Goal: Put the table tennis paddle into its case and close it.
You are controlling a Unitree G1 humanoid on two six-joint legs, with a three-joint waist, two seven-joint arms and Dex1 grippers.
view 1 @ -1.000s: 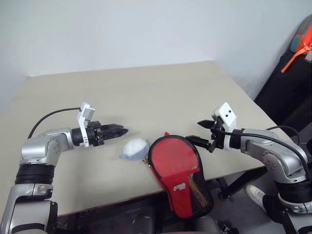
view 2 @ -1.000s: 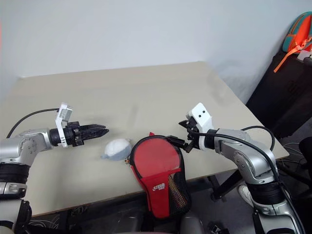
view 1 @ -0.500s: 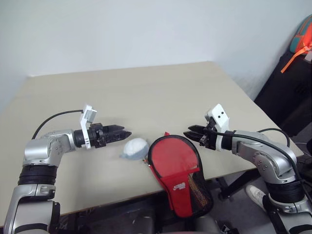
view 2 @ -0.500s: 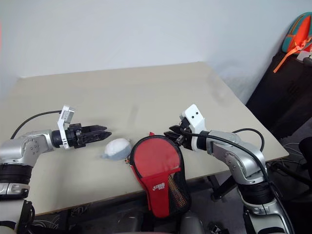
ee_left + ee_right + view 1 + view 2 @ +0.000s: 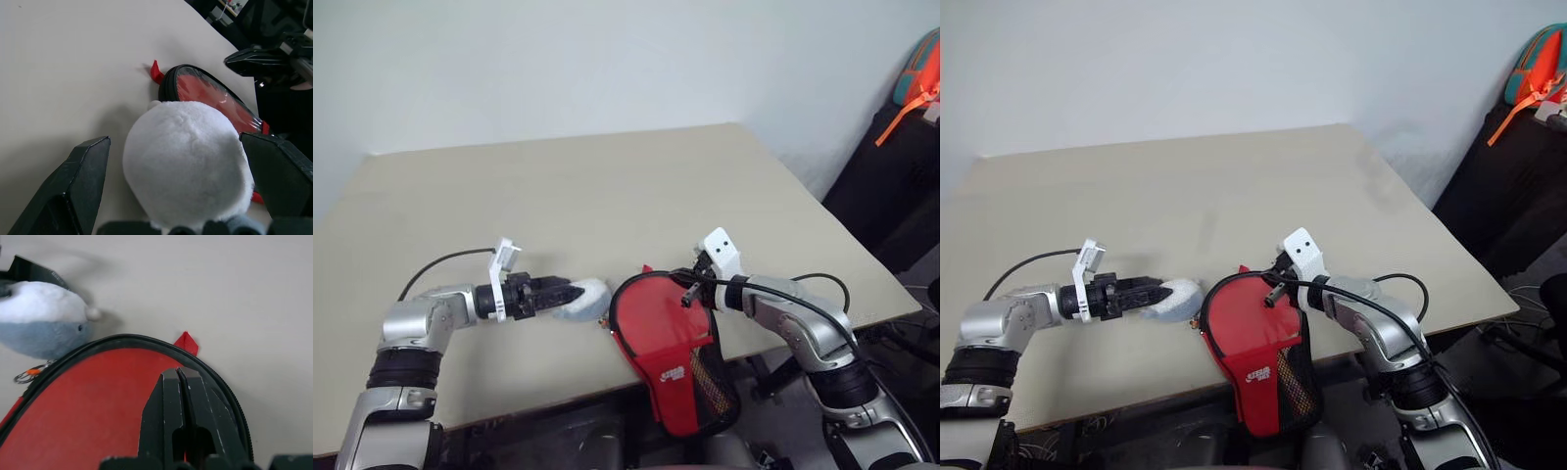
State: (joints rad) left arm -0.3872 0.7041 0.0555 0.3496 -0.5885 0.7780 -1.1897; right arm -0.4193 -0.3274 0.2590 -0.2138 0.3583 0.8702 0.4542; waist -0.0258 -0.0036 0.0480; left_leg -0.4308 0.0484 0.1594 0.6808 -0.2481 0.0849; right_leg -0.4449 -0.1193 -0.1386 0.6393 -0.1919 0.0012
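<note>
The case (image 5: 671,343), red with black edging, a white logo and a mesh pocket, lies low and centre on the table (image 5: 607,186), its tail hanging past the front edge, my right gripper (image 5: 178,377) pressed together over its rim, while my left gripper (image 5: 171,161) spreads around a white plush toy (image 5: 188,161) whose grey underside my right wrist view reveals.

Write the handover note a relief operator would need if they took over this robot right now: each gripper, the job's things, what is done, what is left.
Left gripper: open, fingers either side of a soft white-and-grey plush toy on the beige table, not clamped.
Right gripper: shut, over the round end of the red paddle-shaped soft case with black edging.
The case lies at the table's near edge, its narrow end overhanging.
Done: red fills the case's round end; whether that is the paddle I cannot tell.
Left: confirm the paddle is in, close the zip.
</note>
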